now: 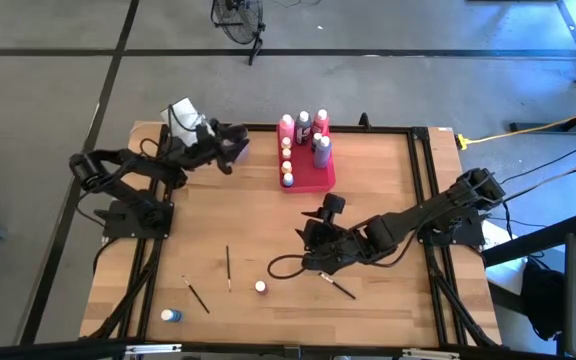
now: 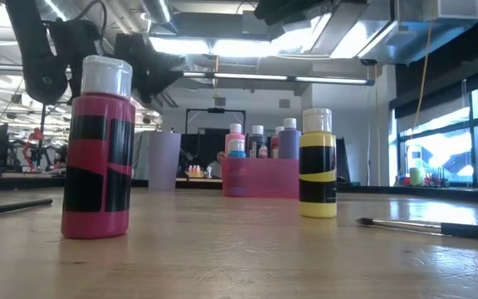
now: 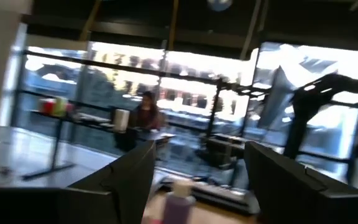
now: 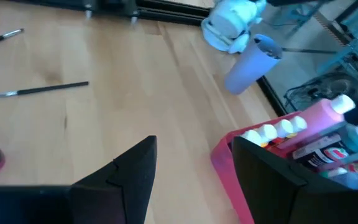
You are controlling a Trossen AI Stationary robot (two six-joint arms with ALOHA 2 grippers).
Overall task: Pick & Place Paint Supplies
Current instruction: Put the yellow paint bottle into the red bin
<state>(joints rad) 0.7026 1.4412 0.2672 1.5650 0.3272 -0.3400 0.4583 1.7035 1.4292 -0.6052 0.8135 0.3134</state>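
Observation:
The pink-red tray (image 1: 308, 178) stands at the table's far middle with several light-capped paint bottles (image 1: 304, 126) upright in it. The lilac cup (image 4: 250, 59) stands left of it. My left gripper (image 1: 233, 150) hovers open beside the cup; a blurred purple bottle (image 3: 179, 200) shows beyond its fingers (image 3: 201, 149). My right gripper (image 1: 328, 205) hangs open above the table near the tray's front (image 4: 192, 142). Loose on the wood: a red bottle (image 2: 98, 149), a yellow bottle (image 2: 317, 166), a blue bottle (image 1: 171, 315), and thin brushes (image 1: 228, 268) (image 1: 196, 293) (image 1: 340, 288).
Black rails (image 1: 420, 200) frame the wooden table. Bare wood lies between the tray and the loose brushes, in the table's left middle. A cable loop (image 1: 283, 265) of the right arm hangs over the near middle. A person sits far off in the room behind (image 3: 146, 112).

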